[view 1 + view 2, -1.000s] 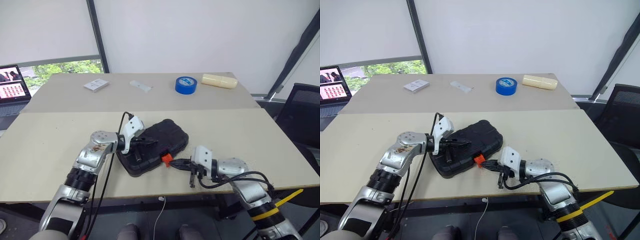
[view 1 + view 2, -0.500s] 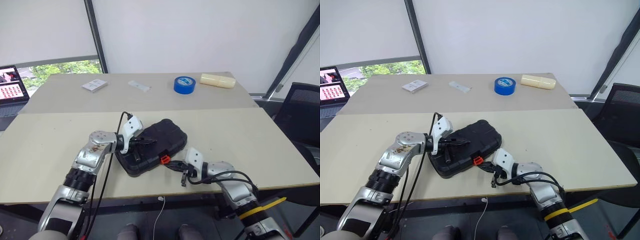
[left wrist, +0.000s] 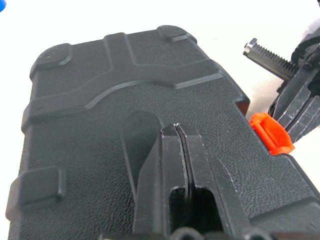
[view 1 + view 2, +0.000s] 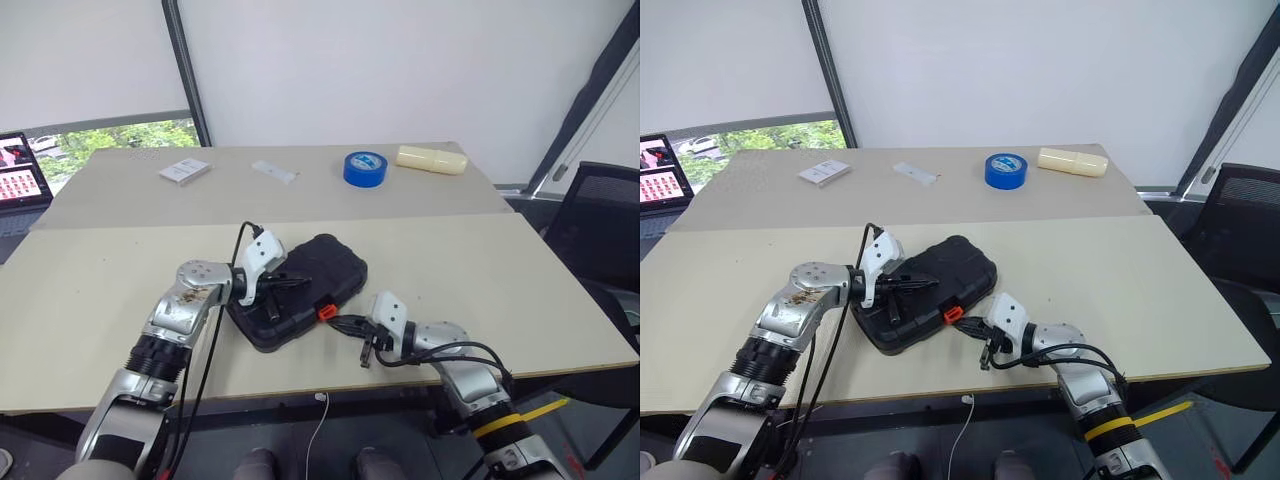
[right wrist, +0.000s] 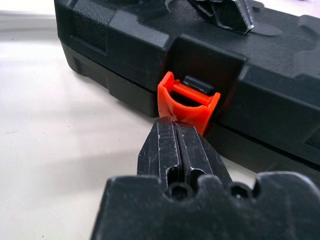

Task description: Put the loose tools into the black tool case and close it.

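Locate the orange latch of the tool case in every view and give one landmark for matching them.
Left eye: orange latch, on the case's near edge.
Right eye, same edge.
Left wrist, beside the lid.
Right wrist, just beyond the fingertips.
Shared landmark: black tool case.

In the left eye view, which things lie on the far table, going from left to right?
White box → flat white piece → blue tape roll → cream cylinder.
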Tool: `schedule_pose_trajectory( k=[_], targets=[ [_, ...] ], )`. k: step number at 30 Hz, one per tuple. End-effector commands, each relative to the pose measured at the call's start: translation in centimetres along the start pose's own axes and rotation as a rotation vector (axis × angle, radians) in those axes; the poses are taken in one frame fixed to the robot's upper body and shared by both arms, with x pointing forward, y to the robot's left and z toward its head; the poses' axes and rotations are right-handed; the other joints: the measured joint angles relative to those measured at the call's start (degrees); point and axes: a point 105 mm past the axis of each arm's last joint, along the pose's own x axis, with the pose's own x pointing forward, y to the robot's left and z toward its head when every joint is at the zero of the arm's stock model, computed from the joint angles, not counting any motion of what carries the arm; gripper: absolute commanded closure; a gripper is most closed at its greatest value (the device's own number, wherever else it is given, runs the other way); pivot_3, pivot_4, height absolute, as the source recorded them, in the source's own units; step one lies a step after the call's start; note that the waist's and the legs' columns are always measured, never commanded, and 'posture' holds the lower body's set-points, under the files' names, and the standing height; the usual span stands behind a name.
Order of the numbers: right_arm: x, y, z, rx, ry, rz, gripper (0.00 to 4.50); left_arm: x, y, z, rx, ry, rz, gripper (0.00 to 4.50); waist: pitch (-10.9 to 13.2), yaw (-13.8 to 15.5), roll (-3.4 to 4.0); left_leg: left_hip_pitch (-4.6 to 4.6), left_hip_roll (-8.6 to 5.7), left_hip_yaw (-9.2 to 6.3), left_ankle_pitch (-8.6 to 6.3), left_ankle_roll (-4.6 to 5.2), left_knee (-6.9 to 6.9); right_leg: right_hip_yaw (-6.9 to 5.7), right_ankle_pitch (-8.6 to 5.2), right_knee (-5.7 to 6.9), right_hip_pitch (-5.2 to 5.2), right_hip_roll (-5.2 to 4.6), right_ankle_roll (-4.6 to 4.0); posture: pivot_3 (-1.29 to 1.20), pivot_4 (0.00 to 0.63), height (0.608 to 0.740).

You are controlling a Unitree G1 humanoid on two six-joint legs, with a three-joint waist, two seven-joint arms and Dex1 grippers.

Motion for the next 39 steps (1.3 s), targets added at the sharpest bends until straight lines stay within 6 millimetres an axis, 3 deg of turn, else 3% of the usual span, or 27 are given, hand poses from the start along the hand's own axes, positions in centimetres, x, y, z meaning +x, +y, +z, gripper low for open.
schedule_pose_trajectory(
  k=[1,16,20,21,23,26,32,34,35,39],
  targets=[
    [0.1,-1.8,4.6,-0.101,-0.169,-0.068,4.5,0.5,-1.7,-5.1,-0.108,0.153,-0.047,4.45,0.0,-0.1,0.0,0.02,0.0,0.0,0.0,0.0,-0.01,0.0,0.0,0.0,0.01,0.0,0.0,0.0,0.15,0.74],
    [-1.0,-1.7,5.2,-0.014,-0.209,-0.037,4.5,-0.5,-1.5,-6.2,-0.105,0.138,-0.016,4.45,-0.2,-0.7,0.08,0.26,-0.01,0.0,-0.07,-0.11,-0.16,0.01,-0.14,-0.02,0.15,-0.02,-0.06,0.0,0.15,0.74],
    [-2.6,-1.3,4.7,0.0,-0.179,-0.012,4.5,-1.7,-0.9,-3.9,-0.079,-0.068,0.032,4.45,-0.2,-0.8,0.15,0.26,-0.03,0.03,-0.06,-0.07,-0.27,0.04,-0.22,-0.03,0.13,-0.05,-0.11,0.0,0.15,0.74],
    [-3.4,-1.2,4.8,0.009,-0.177,-0.016,4.5,-2.5,-0.7,-3.2,-0.056,-0.135,0.05,4.22,-0.2,-0.9,0.16,0.26,-0.03,0.03,-0.06,-0.06,-0.3,0.05,-0.24,-0.03,0.11,-0.05,-0.13,0.0,0.15,0.74],
    [-5.2,-1.2,4.6,0.007,-0.158,-0.023,3.92,-4.6,-0.6,-2.3,-0.018,-0.229,0.082,3.81,-0.2,-1.1,0.15,0.25,-0.02,0.05,-0.03,0.0,-0.4,0.07,-0.24,-0.03,0.04,-0.03,-0.13,0.0,0.15,0.74],
    [-8.1,-1.3,3.8,-0.033,-0.087,-0.038,3.01,-8.4,-0.6,-2.6,0.023,-0.264,0.154,2.67,-0.2,-1.1,0.08,0.29,-0.03,0.09,-0.03,0.0,-0.76,0.12,-0.2,-0.07,-0.03,-0.04,0.02,0.0,0.15,0.74],
    [-13.3,-2.8,2.1,-0.114,0.044,-0.094,0.92,-15.5,-2.0,-6.1,0.017,-0.128,0.338,0.45,0.2,-0.9,-0.11,0.53,0.0,0.09,-0.04,-0.01,-1.2,0.06,-0.49,-0.12,-0.07,-0.03,-0.16,0.0,0.15,0.74],
    [-14.5,-3.3,1.7,-0.146,0.075,-0.106,0.24,-17.5,-2.4,-7.5,-0.001,-0.07,0.439,0.0,0.3,-0.8,-0.12,0.51,-0.03,0.15,-0.07,-0.06,-1.21,0.07,-0.63,-0.22,-0.07,-0.15,-0.4,0.0,0.15,0.74],
    [-14.9,-3.4,1.6,-0.16,0.086,-0.106,0.05,-18.1,-2.6,-8.0,-0.014,-0.049,0.472,0.0,0.4,-0.7,-0.26,0.5,-0.06,0.17,-0.11,-0.13,-1.21,0.07,-0.62,-0.27,-0.07,-0.21,-0.38,0.0,0.15,0.74],
    [-15.8,-3.7,0.9,-0.189,0.116,-0.094,0.05,-19.9,-3.4,-10.1,-0.03,0.08,0.539,0.0,0.9,0.0,-0.89,0.32,-0.07,0.17,-0.29,-0.42,-1.11,0.02,-0.58,-0.33,-0.17,-0.28,-0.33,0.0,0.15,0.74]
  ],
)
